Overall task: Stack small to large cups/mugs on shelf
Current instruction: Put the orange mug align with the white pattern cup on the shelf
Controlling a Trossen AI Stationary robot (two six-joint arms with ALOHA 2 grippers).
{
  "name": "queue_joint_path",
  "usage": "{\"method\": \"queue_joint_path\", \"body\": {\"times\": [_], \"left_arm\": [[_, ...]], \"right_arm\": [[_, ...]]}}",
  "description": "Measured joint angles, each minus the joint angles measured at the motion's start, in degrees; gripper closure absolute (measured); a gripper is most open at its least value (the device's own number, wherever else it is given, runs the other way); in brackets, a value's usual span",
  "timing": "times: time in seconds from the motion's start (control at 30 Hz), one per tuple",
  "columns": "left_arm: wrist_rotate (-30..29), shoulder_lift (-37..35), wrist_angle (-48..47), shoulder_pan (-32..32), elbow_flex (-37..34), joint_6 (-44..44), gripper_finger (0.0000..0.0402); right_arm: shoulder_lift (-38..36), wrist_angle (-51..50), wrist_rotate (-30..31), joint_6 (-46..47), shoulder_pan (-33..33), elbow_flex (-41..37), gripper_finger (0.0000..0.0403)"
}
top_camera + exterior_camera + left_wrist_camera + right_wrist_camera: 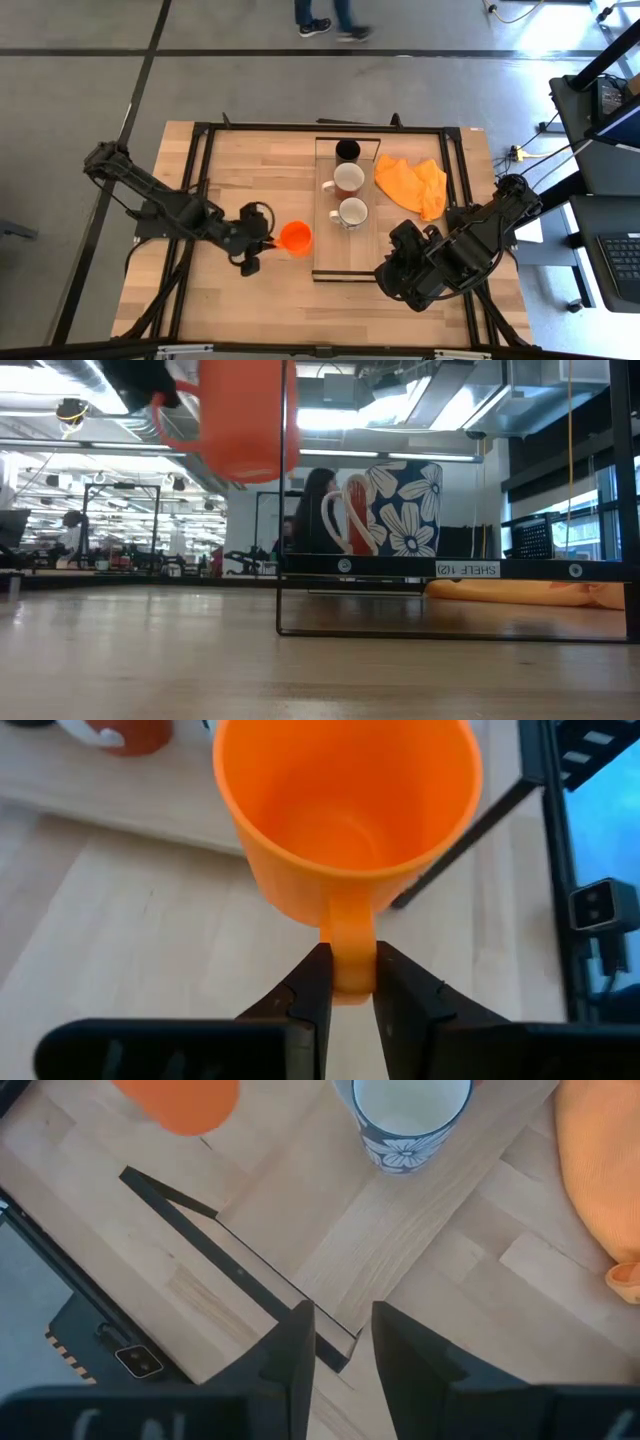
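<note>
Left gripper [349,982] clamped on the small handle of the orange cup [345,815], one finger on each side of the handle, cup mouth up and straight ahead of the jaws. Cup is off the table (low view shows it hanging in the air near the shelf's black post, dark gripper behind it). From above, the cup [295,237] sits just past the left gripper [266,243], close beside the long edge of the shelf [325,262] but not over the board.

Beyond the cup, on the shelf: three cups in a row along the board. Nearest the held cup is the white handled mug with blue flower print [352,212], next the second white handled mug with a reddish-brown outside [348,178], last the black tumbler [347,150] at the far end. All three upright. The row's near end of the board is bare.

Right gripper [335,1342] holds nothing, fingers parted with a gap between them, hovering above the shelf's black frame edge and the tabletop. Ahead of those jaws the flower mug [410,1115] stands on the board; the orange cup [180,1102] shows further off to one side (blurred). In the high view the right gripper [398,270] is just beside the shelf's near end, opposite side from the left arm.

Orange cloth [412,183] lies crumpled on the table [250,170] beside the shelf, on the right arm's side, near the two mugs. A person's legs [330,18] on the floor beyond the table.
</note>
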Motion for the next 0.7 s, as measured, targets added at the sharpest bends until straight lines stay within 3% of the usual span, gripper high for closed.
{"method": "queue_joint_path", "body": {"times": [0.4,0.7], "left_arm": [[9.0,4.6,12.4,10.3,0.0,11.6,0.0346],[14.3,11.6,18.9,11.6,0.2,12.6,0.0346]], "right_arm": [[-6.8,0.0,14.5,1.5,-0.1,0.0,0.0298],[-12.5,0.0,24.8,1.5,-0.1,0.0,0.0298]]}}
